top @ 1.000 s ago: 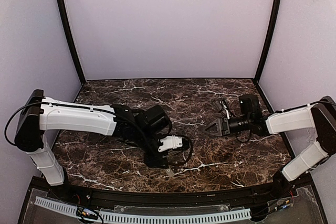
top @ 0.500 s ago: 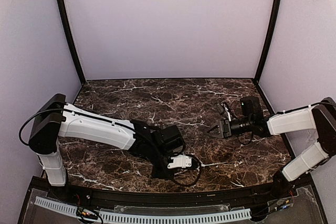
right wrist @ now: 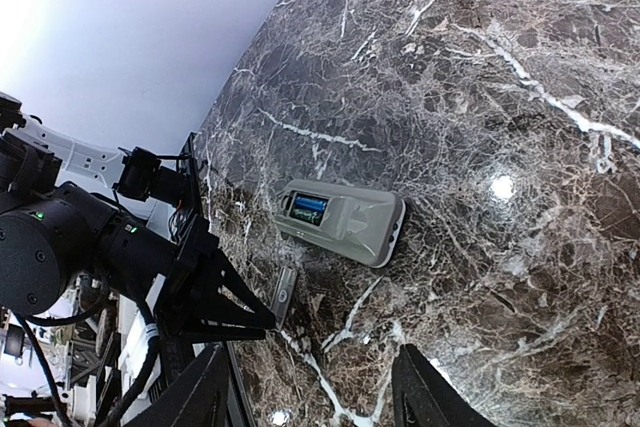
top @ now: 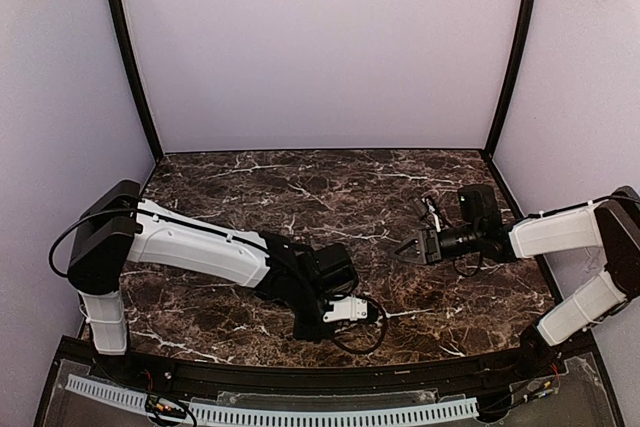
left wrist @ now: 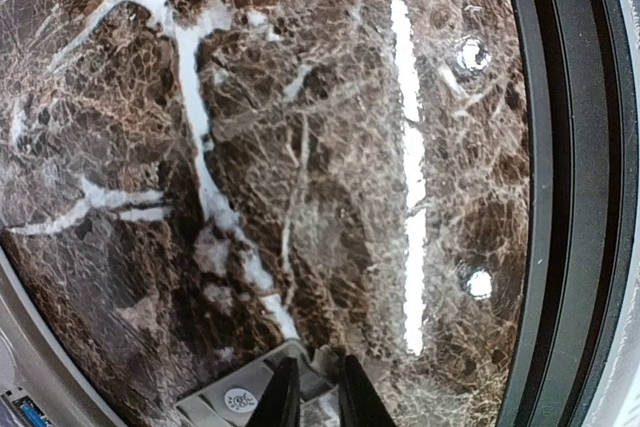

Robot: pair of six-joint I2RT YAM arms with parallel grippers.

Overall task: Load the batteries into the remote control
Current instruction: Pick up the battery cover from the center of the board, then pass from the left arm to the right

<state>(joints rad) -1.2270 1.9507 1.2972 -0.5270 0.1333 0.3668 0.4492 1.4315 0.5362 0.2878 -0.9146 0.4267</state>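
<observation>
The remote control (right wrist: 343, 220) lies grey back up on the marble, and blue batteries (right wrist: 307, 210) show in its open recess. In the top view it is hidden by the left arm. My left gripper (left wrist: 318, 365) is closing on the small flat grey cover piece (left wrist: 232, 402) low over the table near the front edge. The right wrist view shows that cover (right wrist: 284, 294) beside the remote at the left gripper's tip. In the top view the left gripper (top: 312, 330) is at front centre. My right gripper (right wrist: 313, 352) is open and empty, and sits at mid right in the top view (top: 408, 246).
The black raised front rim of the table (left wrist: 560, 187) runs close to the left gripper. A black cable loop (top: 365, 332) hangs by the left wrist. Purple walls enclose the marble table (top: 250, 187) at the back and sides.
My left arm has reached further right and forward, bringing its gripper down to the cover piece near the front edge. My right gripper has barely moved.
</observation>
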